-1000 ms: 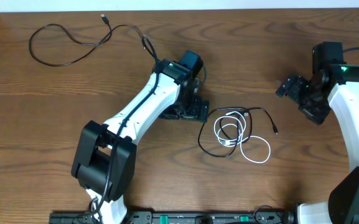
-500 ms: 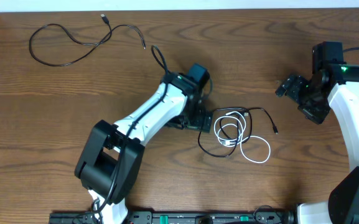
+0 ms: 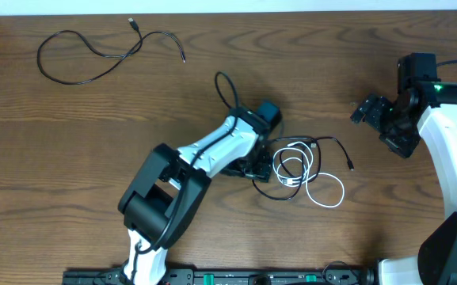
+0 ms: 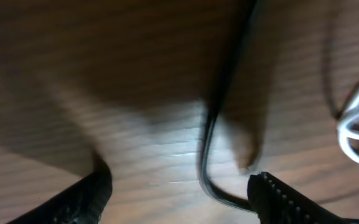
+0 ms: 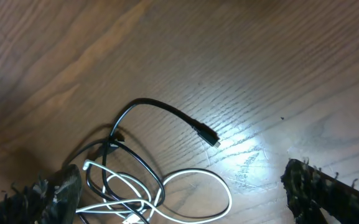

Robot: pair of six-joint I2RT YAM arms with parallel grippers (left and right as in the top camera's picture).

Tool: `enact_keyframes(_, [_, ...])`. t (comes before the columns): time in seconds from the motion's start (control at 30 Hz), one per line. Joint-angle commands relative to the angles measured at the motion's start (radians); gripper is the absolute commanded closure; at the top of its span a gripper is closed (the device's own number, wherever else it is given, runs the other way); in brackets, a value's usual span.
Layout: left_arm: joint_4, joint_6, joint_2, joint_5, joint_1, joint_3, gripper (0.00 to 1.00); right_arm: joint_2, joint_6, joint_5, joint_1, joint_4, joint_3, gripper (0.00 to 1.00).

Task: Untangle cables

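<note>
Cables [image 3: 293, 169], white and black, loop together; left end effector [image 4: 179, 188], right end effector [image 5: 179, 180] both wide.

One black cable [image 3: 93, 49] sprawls loose far left; the second black cable [image 3: 333, 141] tangles with the coiled white cable [image 3: 294, 170] at centre.

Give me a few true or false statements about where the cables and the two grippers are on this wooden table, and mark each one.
The lone thin black cable lies at the far left of the brown wooden table, apart from the others. True.
The thin white cable is tangled with a second black cable near the middle. True.
The right gripper is shut on the white cable. False: it is open, off to the right, touching no cable.
The left gripper hovers over the lone black cable. False: it is open at the tangle's left edge, with the second black cable running between its fingers.
</note>
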Motion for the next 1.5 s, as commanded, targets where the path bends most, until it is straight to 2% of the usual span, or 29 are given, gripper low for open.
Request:
enact_keyframes(0.0, [0.003,0.0,0.019,-0.002,-0.017,-0.007,0.35,-0.001,0.007,-0.001,0.002,0.0,-0.005,0.01])
enact_keyframes(0.17, [0.003,-0.003,0.019,-0.002,-0.016,-0.007,0.59,-0.001,0.007,-0.001,0.002,0.0,-0.005,0.01])
enact_keyframes(0.27, [0.006,-0.003,0.019,-0.005,-0.016,-0.007,0.79,-0.001,0.007,-0.001,0.002,0.0,-0.005,0.01])
enact_keyframes(0.3, [0.008,-0.003,0.019,-0.012,-0.016,-0.007,0.81,-0.001,0.007,-0.001,0.002,0.0,-0.005,0.01])
enact_keyframes(0.33, [0.011,-0.011,0.019,-0.027,-0.016,-0.007,0.91,-0.001,0.007,-0.001,0.002,0.0,-0.005,0.01])
enact_keyframes(0.5, [0.015,-0.018,0.018,-0.067,-0.012,0.001,0.92,-0.001,0.007,-0.001,0.002,0.0,-0.005,0.01])
enact_keyframes(0.67, [-0.071,-0.018,-0.015,-0.13,0.019,0.082,0.93,-0.001,0.007,-0.001,0.002,0.0,-0.005,0.01])
enact_keyframes(1.03, [-0.069,-0.018,-0.389,-0.13,0.146,0.135,0.92,-0.001,0.007,-0.001,0.002,0.0,-0.005,0.01])
enact_keyframes(1.13, [-0.057,-0.018,-0.444,-0.102,0.143,0.135,0.47,-0.001,0.007,-0.001,0.002,0.0,-0.005,0.01])
enact_keyframes(1.2, [-0.045,-0.018,-0.448,-0.068,0.132,0.134,0.3,-0.001,0.007,-0.001,0.002,0.0,-0.005,0.01])
enact_keyframes(1.3, [-0.009,-0.019,-0.43,-0.045,0.109,0.12,0.18,-0.001,0.007,-0.001,0.002,0.0,-0.005,0.01])
enact_keyframes(1.47, [0.07,-0.021,-0.343,-0.045,0.049,0.092,0.14,-0.001,0.007,-0.001,0.002,0.0,-0.005,0.01])
